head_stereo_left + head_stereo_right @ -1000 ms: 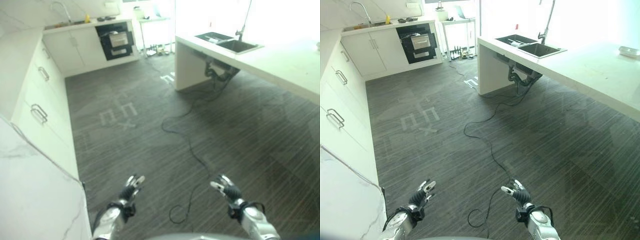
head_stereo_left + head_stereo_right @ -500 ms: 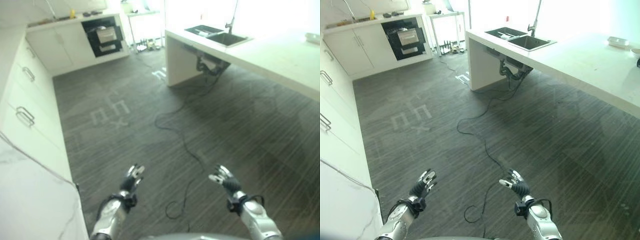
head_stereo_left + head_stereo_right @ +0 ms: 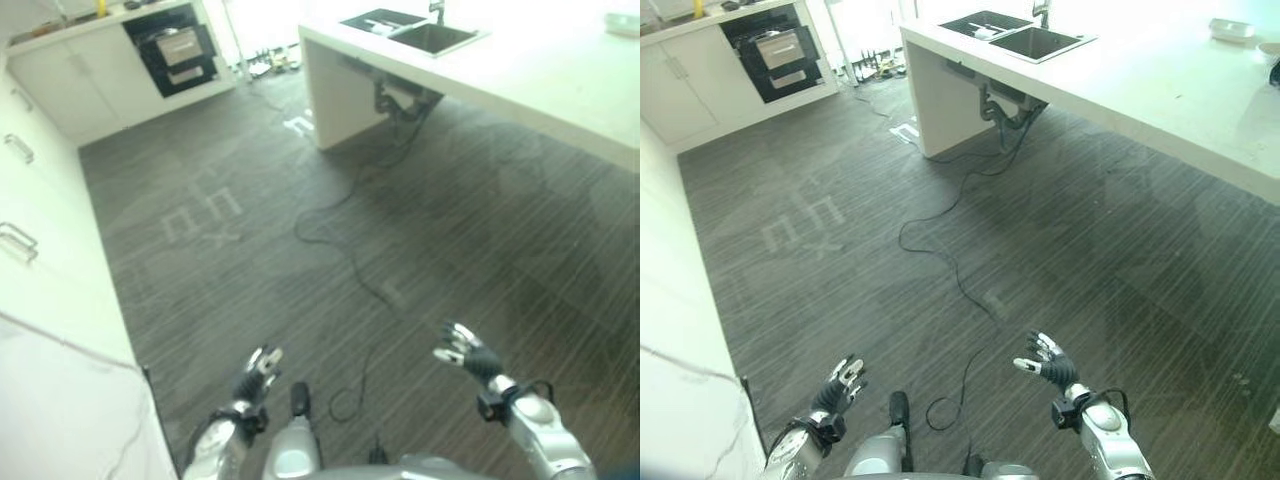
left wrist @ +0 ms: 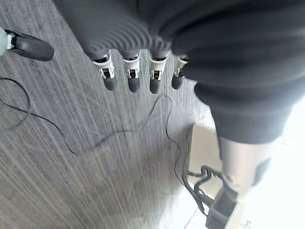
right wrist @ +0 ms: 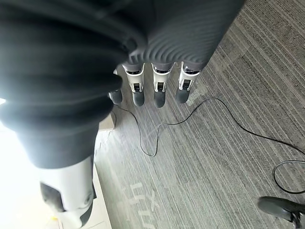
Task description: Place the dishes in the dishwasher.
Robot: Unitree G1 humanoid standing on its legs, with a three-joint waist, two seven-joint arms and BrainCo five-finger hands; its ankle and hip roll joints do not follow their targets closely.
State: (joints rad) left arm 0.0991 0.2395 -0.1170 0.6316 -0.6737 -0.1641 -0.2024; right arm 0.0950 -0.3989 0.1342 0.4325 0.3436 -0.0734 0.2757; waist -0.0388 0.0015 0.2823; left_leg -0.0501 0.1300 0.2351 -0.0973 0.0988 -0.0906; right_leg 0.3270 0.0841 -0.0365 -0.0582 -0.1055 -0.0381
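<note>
Hands are held low over the grey carpeted floor [image 3: 1060, 230]: the left hand [image 3: 837, 385] and the right hand [image 3: 1048, 362], both released with fingers relaxed and nothing grasped. Dishes [image 3: 1231, 28] are seen at the far right of the white desk [image 3: 1160, 90], beyond the sink [image 3: 1030, 41]. An open dishwasher [image 3: 780, 55] is set in the far cabinets.

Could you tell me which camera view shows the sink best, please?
The right eye view: the sink sits whole in the counter, close to the top edge of the picture. The left eye view has it near the top edge. I cannot make it out from either wrist view.
</note>
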